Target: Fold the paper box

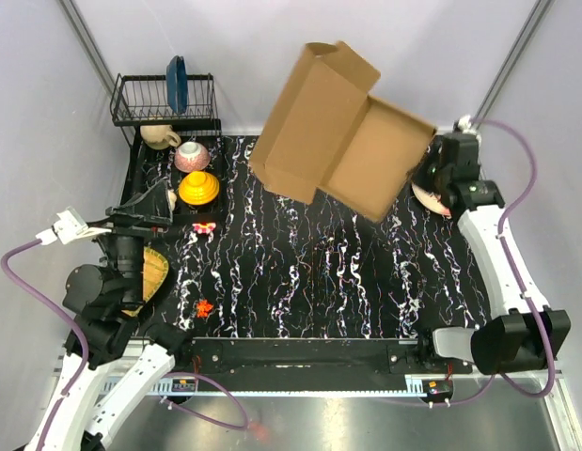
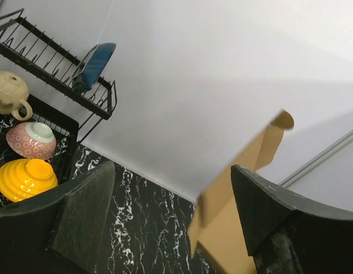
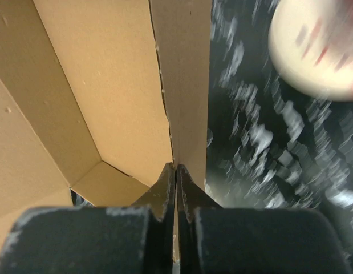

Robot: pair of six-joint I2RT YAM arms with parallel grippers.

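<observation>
Mid-fold: the right claw (image 3: 175,171) is closed tight on a thin edge of the paper box (image 1: 342,132) and holds it off the marbled black bench (image 1: 300,282), well to the right of the dish rack (image 1: 164,99) and at about the rack's depth. The brown cardboard hangs tilted, its tray walls raised and one end flap open at the top. The right wrist view shows the inside creases running down to the pinched edge. The left claw (image 2: 170,194) waits just in front of the rack with its jaws spread wide and nothing between them, and it looks across at the near corner of the box.

The step in hand appears to be the moving of the box: its tray walls already stand, but it is not a closed box and only one claw has hold of it. The next move probably calls for a second point of contact. Either the left claw crosses from the rack side to take the free wall or flap, or the box comes down onto the bench, where a crease can be pressed. With a one-edge pinch on so large a box, any push is likely to swing it, so the approach should be slow and square to the panel.
</observation>
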